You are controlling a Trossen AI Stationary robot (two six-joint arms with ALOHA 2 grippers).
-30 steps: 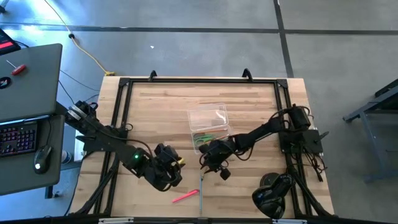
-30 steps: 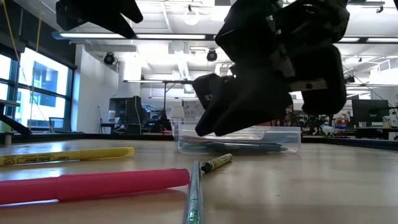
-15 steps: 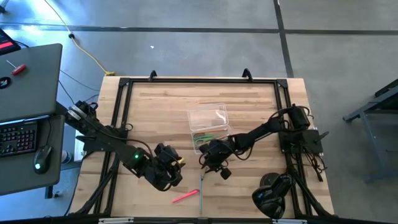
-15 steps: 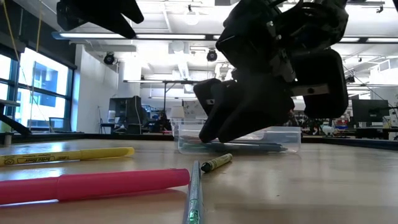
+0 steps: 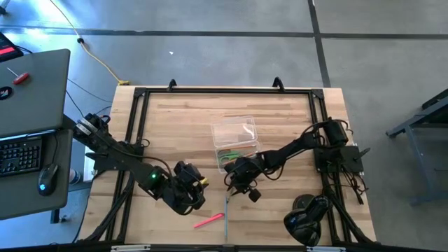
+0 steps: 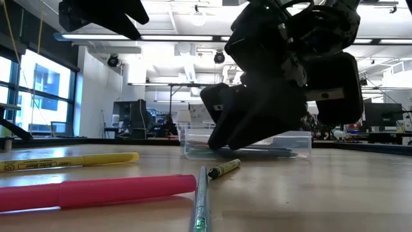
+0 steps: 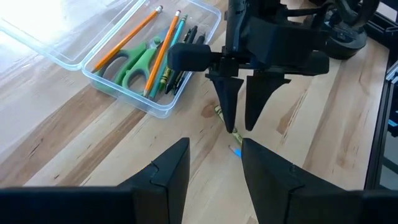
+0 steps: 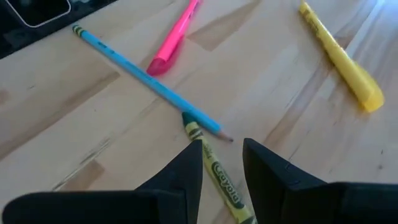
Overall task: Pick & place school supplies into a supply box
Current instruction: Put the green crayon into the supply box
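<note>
The clear supply box (image 5: 234, 142) rests flat on the table's middle; in the left wrist view the box (image 7: 74, 59) holds green-handled scissors (image 7: 134, 65), orange pencils and dark pens. An olive crayon (image 8: 219, 180) lies flat just near of the box. My right gripper (image 8: 221, 146) points down over the crayon, open, one finger on each side of it. The light blue pencil (image 8: 143, 74), pink pen (image 8: 177, 34) and yellow highlighter (image 8: 342, 56) lie on the table close by. My left gripper (image 5: 189, 190) hovers open to the crayon's left.
A bulky black object (image 5: 308, 217) sits at the table's near right corner. A black frame (image 5: 133, 126) runs along the table's edges. The pink pen (image 5: 208, 221) and blue pencil (image 5: 226, 224) lie near the near edge. A desk with a keyboard (image 5: 21, 150) stands left of the table.
My right gripper has sunk slightly toward the crayon, its fingers still apart. The supplies and the box lie where they were.
</note>
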